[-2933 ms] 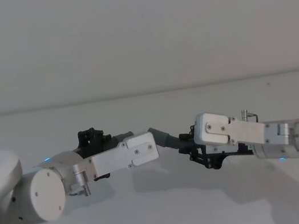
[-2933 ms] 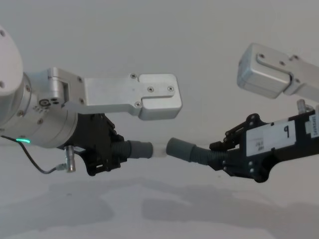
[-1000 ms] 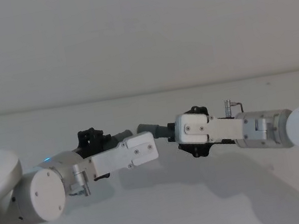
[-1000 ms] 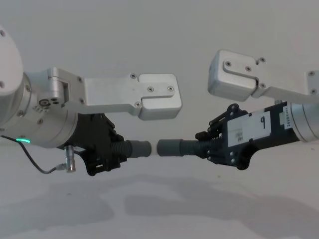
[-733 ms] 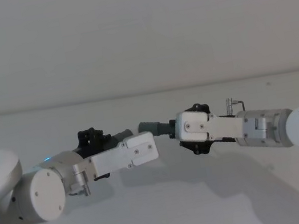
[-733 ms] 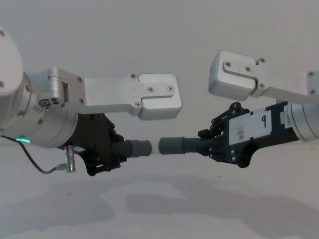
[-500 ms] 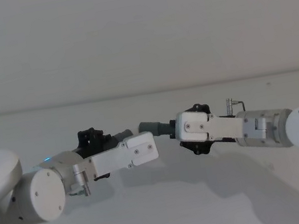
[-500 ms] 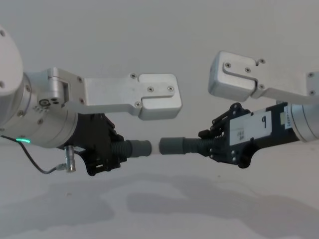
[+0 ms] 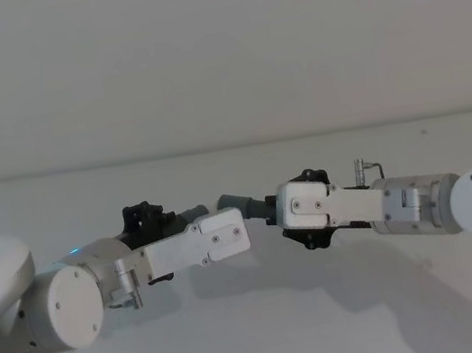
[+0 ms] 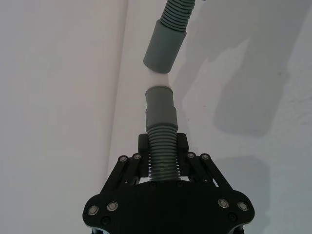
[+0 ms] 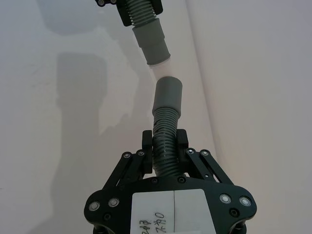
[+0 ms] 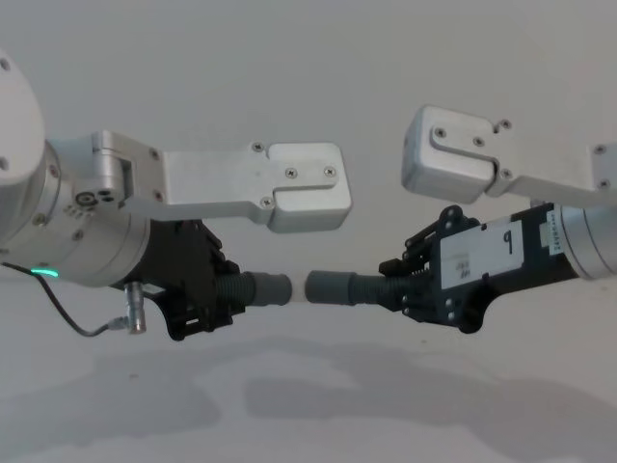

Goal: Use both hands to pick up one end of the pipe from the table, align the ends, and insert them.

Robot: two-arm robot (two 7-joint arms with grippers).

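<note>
Left black two-finger claw clamps one dark-grey ribbed flexible hose piece; right black claw clamps the other dark-grey ribbed hose piece. Both held above the white matte tabletop. Smooth grey cuffs face each other, near but apart, slightly out of line.
</note>
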